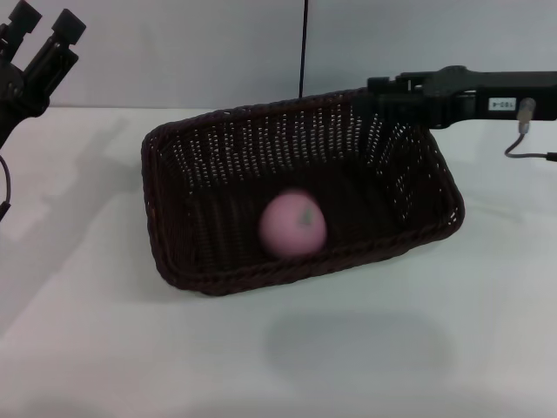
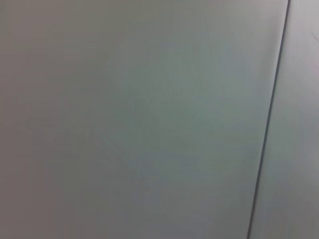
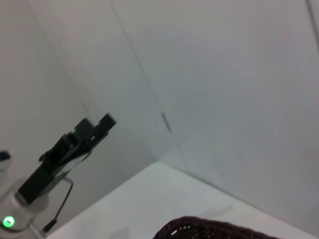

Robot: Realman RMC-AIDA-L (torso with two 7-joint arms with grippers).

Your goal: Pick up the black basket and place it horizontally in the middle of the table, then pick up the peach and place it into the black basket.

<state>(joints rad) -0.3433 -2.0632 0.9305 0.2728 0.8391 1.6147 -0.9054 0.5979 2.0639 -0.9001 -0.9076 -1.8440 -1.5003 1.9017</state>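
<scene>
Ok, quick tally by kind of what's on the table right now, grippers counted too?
Baskets: 1, the black basket on the table.
Fruit: 1, the peach inside it.
Grippers: 2, left gripper raised at the far left, right gripper at the basket's far rim.
Total: 4.

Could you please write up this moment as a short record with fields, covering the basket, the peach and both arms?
basket: black basket on the white table, near the middle, long side roughly across the view, slightly skewed
peach: peach inside the basket, on its floor
right end effector: right end effector at the basket's far right rim; finger state not visible
left end effector: left end effector raised at the far left, away from the basket, fingers apart, holding nothing
task state: peach already in basket
</scene>
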